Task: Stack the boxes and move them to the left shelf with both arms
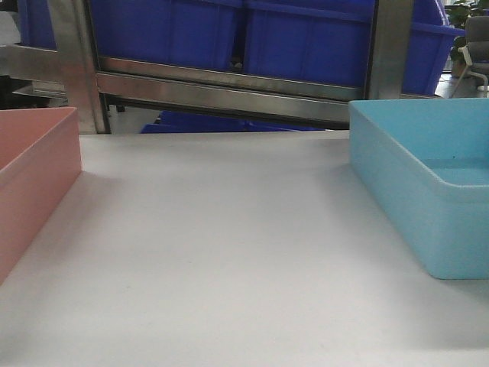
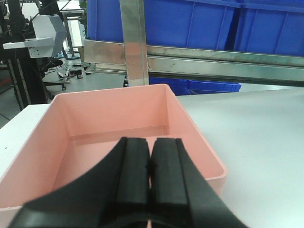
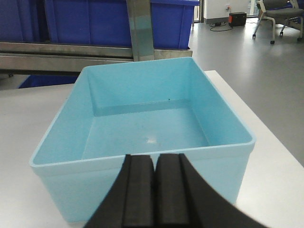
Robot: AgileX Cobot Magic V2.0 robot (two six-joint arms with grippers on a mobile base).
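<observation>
Because the two boxes sit well apart on the white table (image 1: 229, 252), with the pink box (image 1: 34, 176) at nine o'clock and the blue box (image 1: 420, 191) at three o'clock in the front view, nothing is stacked yet and nothing has reached the left shelf. To my eye the biggest risk is the nesting. The tubs are alike in size, so one lowered crooked could jam on the other's rim or shove it across the smooth top. Next is the carry, since slick plastic walls pinched unevenly by two arms could tilt and slip. The left gripper (image 2: 151, 142) hangs over the pink box's near wall with its pads pressed together. The right gripper (image 3: 154, 159) sits just short of the blue box's near wall, likewise closed on nothing. Both must part before they can take a wall, or they will only knock it. At twelve o'clock stands the steel rack (image 1: 229, 88), though I cannot tell which level is the shelf. Dark blue crates (image 1: 306, 38) fill it above, and its upright post (image 1: 76, 61) and front bar could catch a box swung in low.
</observation>
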